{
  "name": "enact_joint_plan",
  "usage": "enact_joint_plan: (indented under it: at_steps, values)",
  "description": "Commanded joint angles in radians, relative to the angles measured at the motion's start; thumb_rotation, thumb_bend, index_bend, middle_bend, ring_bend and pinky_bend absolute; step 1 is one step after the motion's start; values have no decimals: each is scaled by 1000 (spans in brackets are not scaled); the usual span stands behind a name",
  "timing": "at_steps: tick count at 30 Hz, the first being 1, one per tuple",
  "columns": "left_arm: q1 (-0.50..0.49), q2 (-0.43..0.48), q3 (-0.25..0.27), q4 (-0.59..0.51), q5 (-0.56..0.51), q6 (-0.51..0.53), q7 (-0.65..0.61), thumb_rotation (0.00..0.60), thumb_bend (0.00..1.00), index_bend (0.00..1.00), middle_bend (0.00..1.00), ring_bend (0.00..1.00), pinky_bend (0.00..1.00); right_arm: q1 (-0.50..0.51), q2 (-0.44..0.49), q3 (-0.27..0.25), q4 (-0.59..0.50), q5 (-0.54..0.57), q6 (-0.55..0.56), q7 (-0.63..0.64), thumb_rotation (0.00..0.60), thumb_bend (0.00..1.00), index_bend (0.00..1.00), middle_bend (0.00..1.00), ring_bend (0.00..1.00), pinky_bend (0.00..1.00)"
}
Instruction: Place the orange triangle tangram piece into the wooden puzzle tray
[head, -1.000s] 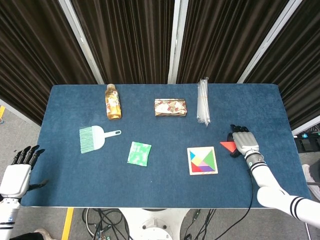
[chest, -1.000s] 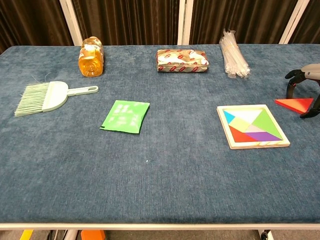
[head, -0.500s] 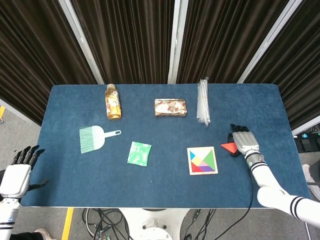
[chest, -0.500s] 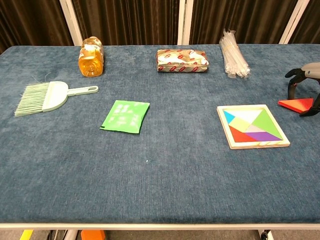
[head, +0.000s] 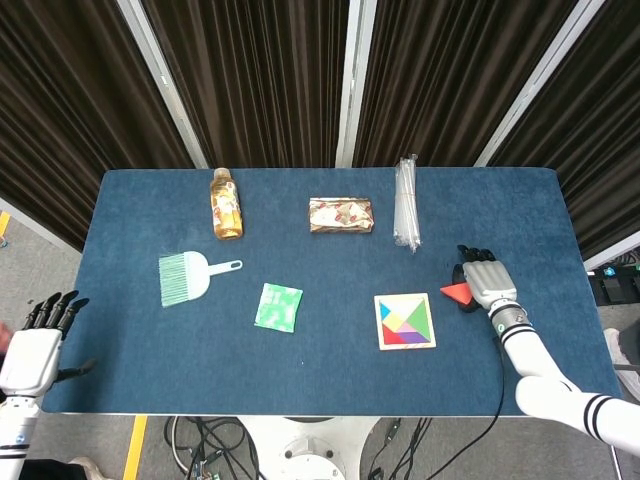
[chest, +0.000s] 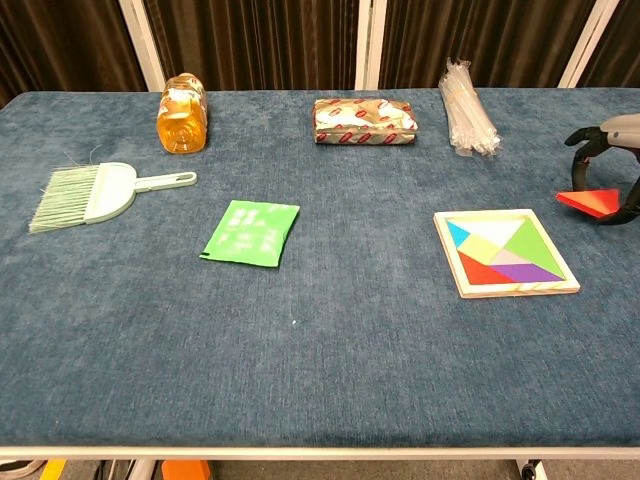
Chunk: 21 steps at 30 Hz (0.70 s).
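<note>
The orange triangle (chest: 590, 202) hangs just above the blue cloth near the table's right edge, pinched in my right hand (chest: 612, 160), whose dark fingers (chest: 578, 168) curl down on either side of it. From the head view the triangle (head: 456, 292) shows at the left of that right hand (head: 486, 283). The wooden puzzle tray (chest: 447, 252) lies to the left of it, flat on the cloth and filled with coloured pieces; its rim (head: 378, 322) is also seen from above. My left hand (head: 35, 345) hangs off the table's left front corner, fingers spread, holding nothing.
Along the back lie an orange bottle (chest: 181, 123), a wrapped snack packet (chest: 364, 120) and a bundle of clear straws (chest: 468, 120). A pale green brush (chest: 100, 193) and a green sachet (chest: 251, 232) lie at left and middle.
My right hand has closed in on the triangle and raised it slightly off the cloth, shifting it a little up and back. The left hand has not moved.
</note>
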Motion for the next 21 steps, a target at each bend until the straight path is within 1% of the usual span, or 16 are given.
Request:
enact_joint_plan:
  at_steps: [1, 4, 8, 13, 16, 21]
  values:
    - [0, 0, 0, 1, 0, 0, -1, 600, 0, 159, 85, 24, 115, 4, 4, 2, -12, -5, 5, -3, 600, 122, 512, 0, 0, 0]
    - [1, 1, 1, 2, -1, -1, -5, 600, 0, 159, 85, 23, 116, 9, 16, 5, -43, -8, 9, -6, 600, 123, 516, 0, 0, 0]
    - [1, -1, 1, 7, 2, 0, -15, 600, 0, 159, 85, 23, 116, 22, 46, 7, -111, -14, 19, -26, 600, 122, 518, 0, 0, 0]
    - [2, -4, 1, 19, 3, 1, -32, 600, 0, 159, 85, 23, 116, 50, 67, 14, -178, 3, 24, -57, 600, 122, 526, 0, 0, 0]
    - [4, -4, 1, 26, 4, 5, -45, 600, 0, 159, 85, 23, 116, 77, 61, 15, -192, 29, 26, -89, 600, 123, 529, 0, 0, 0]
    - [8, -3, 1, 37, 7, 13, -69, 600, 0, 159, 85, 23, 116, 131, 39, 8, -205, 107, 30, -159, 600, 130, 537, 0, 0, 0]
